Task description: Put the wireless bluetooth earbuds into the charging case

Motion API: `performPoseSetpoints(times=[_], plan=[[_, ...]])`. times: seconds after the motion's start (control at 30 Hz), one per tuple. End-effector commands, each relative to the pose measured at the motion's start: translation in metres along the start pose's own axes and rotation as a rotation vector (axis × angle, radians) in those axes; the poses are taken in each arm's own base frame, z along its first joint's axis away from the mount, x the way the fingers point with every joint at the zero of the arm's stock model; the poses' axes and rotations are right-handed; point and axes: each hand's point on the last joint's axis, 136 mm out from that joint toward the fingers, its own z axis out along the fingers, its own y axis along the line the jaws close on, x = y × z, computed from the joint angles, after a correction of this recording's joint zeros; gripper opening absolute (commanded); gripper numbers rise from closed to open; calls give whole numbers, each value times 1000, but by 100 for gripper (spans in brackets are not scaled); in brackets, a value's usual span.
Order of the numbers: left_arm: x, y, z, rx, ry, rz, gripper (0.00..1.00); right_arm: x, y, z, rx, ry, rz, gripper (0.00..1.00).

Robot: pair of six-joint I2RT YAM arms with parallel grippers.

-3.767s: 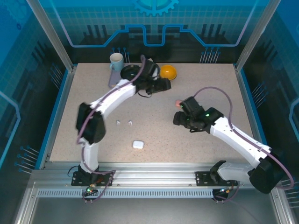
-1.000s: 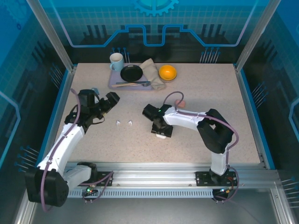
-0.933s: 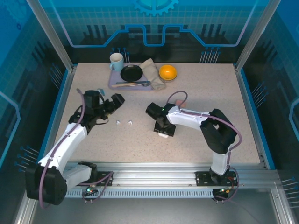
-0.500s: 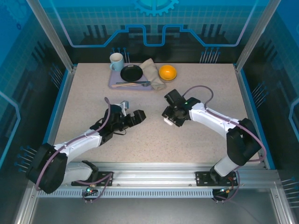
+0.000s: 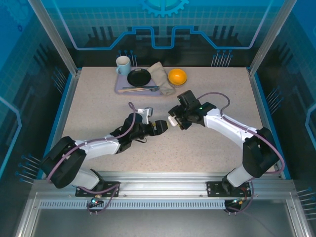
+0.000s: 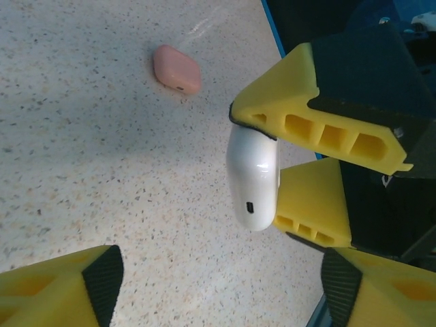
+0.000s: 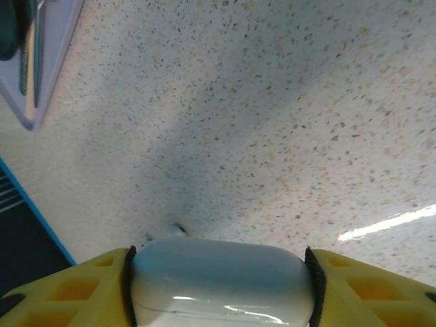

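Snugly between right fingers [image 7: 61,289], white case [image 7: 218,272].

White case [image 6: 253,178]; pink case [image 6: 176,69]; tbl [image 6: 102,170] beige, dark speckles.
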Motion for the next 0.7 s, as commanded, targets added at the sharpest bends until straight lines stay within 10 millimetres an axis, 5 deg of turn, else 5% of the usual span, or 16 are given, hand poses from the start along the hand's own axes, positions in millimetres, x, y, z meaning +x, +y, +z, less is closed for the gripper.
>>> performPoseSetpoints(times=[0.0,0.67], plan=[[-18,-21,8,60,-62,37,75,-2,11,-5,-64,16,94,43],[-29,-25,33,78,-79,22,56,0,18,-10,-100,32,122,42]])
